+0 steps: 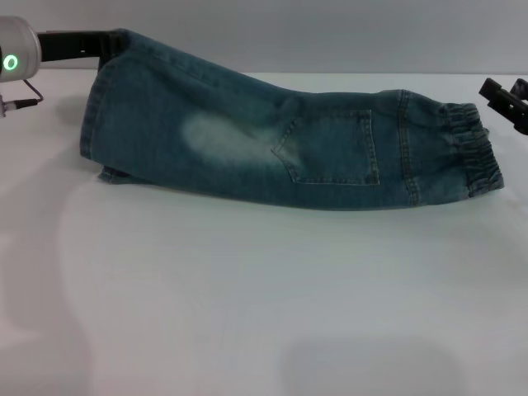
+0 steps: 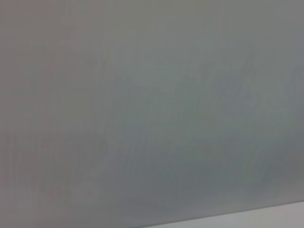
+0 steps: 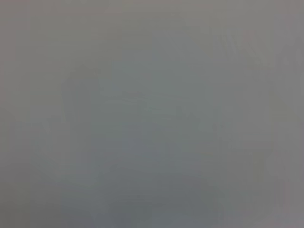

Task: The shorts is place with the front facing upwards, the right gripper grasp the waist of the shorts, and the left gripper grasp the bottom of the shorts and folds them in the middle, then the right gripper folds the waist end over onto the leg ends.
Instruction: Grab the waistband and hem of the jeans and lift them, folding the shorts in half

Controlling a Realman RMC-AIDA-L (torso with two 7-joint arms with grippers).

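The left end effector point(image 1: 82, 45) is black behind a silver-white wrist with a green ring light.

Both wrist views are a featureless grey blur. In the head view, the black left gripper point(image 1: 106, 43) at ten o'clock has its fingertips hidden behind the long blue denim shorts point(image 1: 280, 136); its silver wrist is cut by the frame edge. At two o'clock, the black right gripper point(image 1: 505, 101) is also cropped, its fingers part open.

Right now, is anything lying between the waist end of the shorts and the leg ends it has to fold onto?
Nothing visible does. Between the waist and the leg ends lies only the shorts' own folded denim; no other object sits on it.
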